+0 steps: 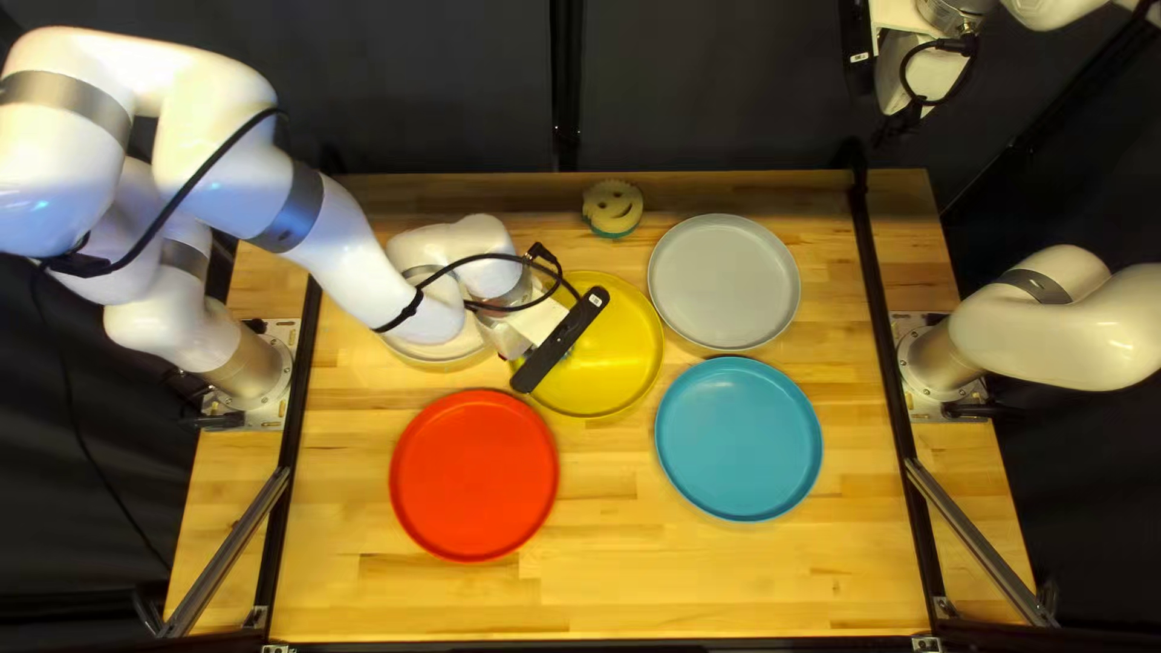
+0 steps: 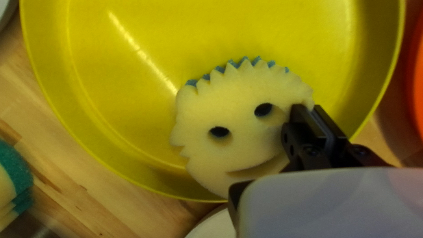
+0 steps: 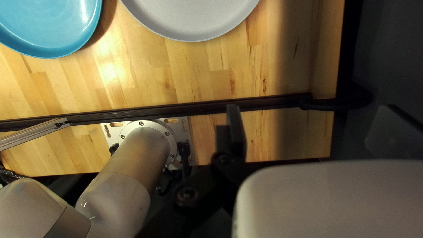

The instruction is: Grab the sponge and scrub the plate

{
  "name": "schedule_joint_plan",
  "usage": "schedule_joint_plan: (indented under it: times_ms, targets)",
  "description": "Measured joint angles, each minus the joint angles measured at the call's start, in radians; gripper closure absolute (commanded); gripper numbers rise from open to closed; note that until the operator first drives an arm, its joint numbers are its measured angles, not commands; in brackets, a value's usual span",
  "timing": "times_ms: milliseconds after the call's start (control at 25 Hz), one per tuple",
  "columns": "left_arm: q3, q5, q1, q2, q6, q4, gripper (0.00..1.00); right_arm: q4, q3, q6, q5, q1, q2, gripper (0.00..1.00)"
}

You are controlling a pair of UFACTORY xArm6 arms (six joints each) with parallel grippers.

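Black fingers of the left gripper [image 1: 532, 324] pinched the edge of a sponge [image 2: 238, 119], roundish and pale yellow, with jagged hair, two dark eyeholes, a curved slit of a smile and blue peeking from beneath. It was over the yellow plate [image 2: 132, 88], near the rim. The right gripper [image 1: 901, 121] was spread wide.

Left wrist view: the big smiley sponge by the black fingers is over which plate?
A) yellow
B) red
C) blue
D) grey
A: the yellow plate shows right behind the spiky edge of the smiley sponge.
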Motion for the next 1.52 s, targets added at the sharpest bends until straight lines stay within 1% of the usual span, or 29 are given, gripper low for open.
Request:
schedule_joint_plan:
  times_ms: [400, 600, 720, 920, 1200, 1280, 1400, 1520]
  targets:
    - [-0.042, -0.019, -0.15, 0.018, -0.168, 0.074, 1.0, 0.0, 0.0, 0.0, 0.0, 0.0, 0.0, 0.0]
    - [-0.062, -0.045, -0.186, 0.047, -0.19, 0.085, 1.0, 0.0, 0.0, 0.0, 0.0, 0.0, 0.0, 0.0]
    - [-0.064, -0.049, -0.166, 0.052, -0.156, 0.072, 1.0, 0.0, 0.0, 0.0, 0.0, 0.0, 0.0, 0.0]
    - [-0.084, -0.035, -0.098, 0.069, -0.076, 0.042, 1.0, 0.0, 0.0, 0.0, 0.0, 0.0, 0.0, 0.0]
    - [-0.147, 0.002, 0.013, 0.122, 0.055, -0.007, 1.0, 0.0, 0.0, 0.0, 0.0, 0.0, 0.0, 0.0]
    - [-0.164, 0.011, 0.03, 0.134, 0.073, -0.016, 1.0, 0.0, 0.0, 0.0, 0.0, 0.0, 0.0, 0.0]
    - [-0.176, 0.018, 0.032, 0.138, 0.072, -0.015, 1.0, 0.0, 0.0, 0.0, 0.0, 0.0, 0.0, 0.0]
    - [-0.172, 0.014, -0.002, 0.13, 0.035, 0.0, 1.0, 0.0, 0.0, 0.0, 0.0, 0.0, 0.0, 0.0]
